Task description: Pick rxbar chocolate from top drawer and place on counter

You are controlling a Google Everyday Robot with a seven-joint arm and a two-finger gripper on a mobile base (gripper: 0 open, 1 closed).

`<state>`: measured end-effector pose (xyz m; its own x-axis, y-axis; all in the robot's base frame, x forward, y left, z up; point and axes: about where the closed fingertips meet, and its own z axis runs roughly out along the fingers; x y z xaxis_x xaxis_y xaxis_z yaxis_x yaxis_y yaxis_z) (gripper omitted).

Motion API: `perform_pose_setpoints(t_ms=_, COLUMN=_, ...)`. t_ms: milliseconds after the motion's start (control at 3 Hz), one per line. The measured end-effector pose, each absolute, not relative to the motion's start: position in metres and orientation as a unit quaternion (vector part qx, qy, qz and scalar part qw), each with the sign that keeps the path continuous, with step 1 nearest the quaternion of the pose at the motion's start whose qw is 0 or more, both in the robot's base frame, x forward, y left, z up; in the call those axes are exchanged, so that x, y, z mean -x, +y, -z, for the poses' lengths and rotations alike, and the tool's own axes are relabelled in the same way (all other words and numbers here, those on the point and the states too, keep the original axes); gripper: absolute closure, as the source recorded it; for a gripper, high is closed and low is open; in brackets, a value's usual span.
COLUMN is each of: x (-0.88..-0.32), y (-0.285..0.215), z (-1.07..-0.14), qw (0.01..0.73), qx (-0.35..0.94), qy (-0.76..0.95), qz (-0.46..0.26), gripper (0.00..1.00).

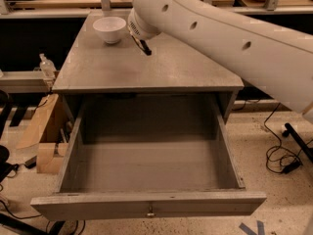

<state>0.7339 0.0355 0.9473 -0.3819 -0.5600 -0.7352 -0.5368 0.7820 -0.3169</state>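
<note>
**A:** Where is the gripper?

**B:** The gripper (144, 44) sits tucked under the rounded wrist (142, 21) of the arm (230, 48), over the back part of the bench (146, 70). Whether it is open or closed I cannot tell, because the wrist covers most of it.

**A:** And the rxbar chocolate?

**B:** All that shows is a dark sliver (146, 49) poking out beneath the gripper, well above the bench top. I cannot tell whether that is the rxbar chocolate or part of the gripper itself.

**A:** Which way does the sliver point?

**B:** Its long axis slants. The upper end runs up and left into the wrist, and the lower end points down and right, toward the camera side. It is tilted, not lying flat.

**A:** How does the arm stand?

**B:** A thick white link comes in from the right edge and rises leftward across the view, passing above the bench's right rear corner. It ends in the wrist, which turns downward over the bench.

**A:** What lies around the gripper?

**B:** A white bowl (109, 28) stands upright just left of the gripper, apart from it. The top drawer (146, 204) is below the gripper and nearer the camera, pulled well out — its front panel, with the keyhole (150, 210) at the centre, is the part farthest from the gripper.
</note>
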Motion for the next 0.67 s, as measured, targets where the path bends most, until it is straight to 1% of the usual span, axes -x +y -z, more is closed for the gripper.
perform_pose_setpoints(t_ms=333, x=-0.754, y=0.022, z=-0.939, qw=0.449, qx=0.281, qy=0.846, qz=0.054, gripper=1.0)
perform_pose_setpoints(t_ms=667, x=-0.77, y=-0.013, z=-0.923, qw=0.435, qx=0.207, qy=0.873, qz=0.083, gripper=1.0)
